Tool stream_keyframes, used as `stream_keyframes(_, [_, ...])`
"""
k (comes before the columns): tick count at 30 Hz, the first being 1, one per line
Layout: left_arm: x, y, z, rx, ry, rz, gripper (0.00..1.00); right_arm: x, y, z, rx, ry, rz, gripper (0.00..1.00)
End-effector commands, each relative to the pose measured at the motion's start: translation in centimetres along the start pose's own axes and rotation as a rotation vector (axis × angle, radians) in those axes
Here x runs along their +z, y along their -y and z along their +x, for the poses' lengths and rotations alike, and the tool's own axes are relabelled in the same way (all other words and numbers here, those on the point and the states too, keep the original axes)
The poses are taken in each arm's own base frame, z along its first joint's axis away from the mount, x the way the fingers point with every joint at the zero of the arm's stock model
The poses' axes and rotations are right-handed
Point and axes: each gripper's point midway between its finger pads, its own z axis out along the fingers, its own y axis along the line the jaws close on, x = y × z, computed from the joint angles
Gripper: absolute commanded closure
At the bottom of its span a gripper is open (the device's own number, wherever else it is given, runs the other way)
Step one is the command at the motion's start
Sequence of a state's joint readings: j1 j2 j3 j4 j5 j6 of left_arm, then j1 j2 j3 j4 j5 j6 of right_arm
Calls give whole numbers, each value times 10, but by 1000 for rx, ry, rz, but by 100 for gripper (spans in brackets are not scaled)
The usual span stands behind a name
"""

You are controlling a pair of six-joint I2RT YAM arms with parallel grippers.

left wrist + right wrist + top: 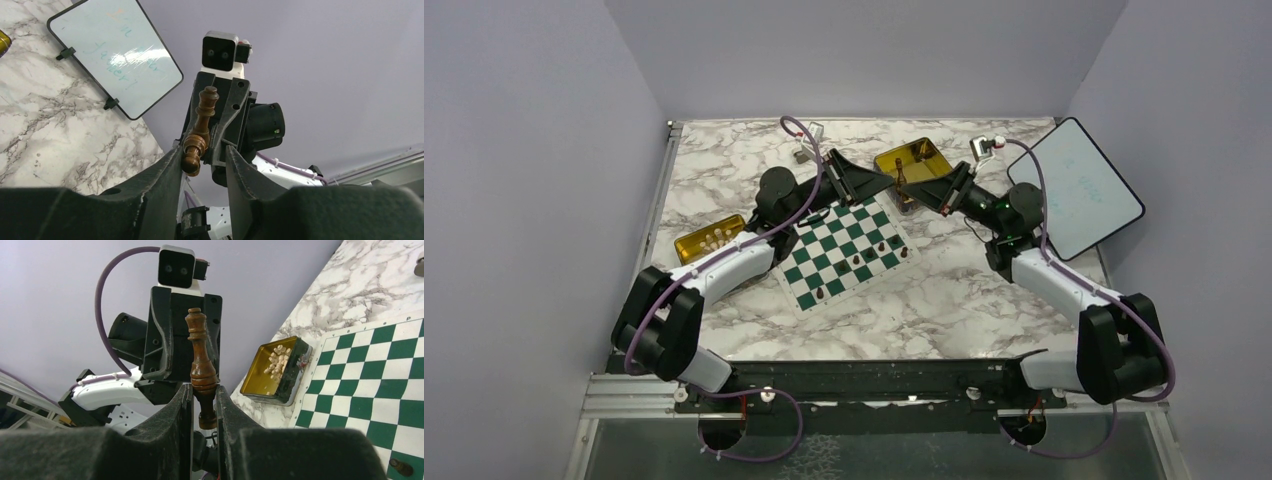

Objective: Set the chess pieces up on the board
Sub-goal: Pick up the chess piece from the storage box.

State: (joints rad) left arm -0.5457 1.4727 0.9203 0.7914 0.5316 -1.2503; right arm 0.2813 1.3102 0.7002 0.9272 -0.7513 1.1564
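At the far left, beside the board, sits a gold tin of pale pieces. The left gripper reaches over the board's far edge. Its jaws stand apart around the foot of a dark brown chess piece; one finger touches the round base, and the other shows a gap.

The piece hangs in the air near the board's far right corner, just before a second gold tin, while a few dark pieces stand on the squares. From the right, the right gripper is clamped tight on the same piece low down, head pointing up. Beyond it lies a white panel.

This looks like a handover, and the risk lies in its timing. If the right jaws let go before both left fingers bear on the base, the piece will likely drop. It also leans in the left wrist view – a grip taken so could seat it crooked, and a crooked piece might topple on its square or knock a neighbour.
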Motion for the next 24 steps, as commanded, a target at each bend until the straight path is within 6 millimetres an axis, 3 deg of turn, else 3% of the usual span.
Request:
stream_keyframes(1, [2,21,2,26,-27,82,66,0,2,5,-11,-14,-24,99])
stream_keyframes(9, [-3,10,-1,14,0,51,87,-2,14,11,-1,-14,1,99])
stream_keyframes(16, [-8,-13,-3,12,4,-21,99,-5,17,12,-44,-22,41,99])
stream_keyframes(21, [-13,-29,-6,73,7,-126,100,-8,25,14,-75,-35,84,99])
stream_keyframes(24, [-21,-41,-9,149,-7,-241,100,-12,38,19,-89,-57,159,99])
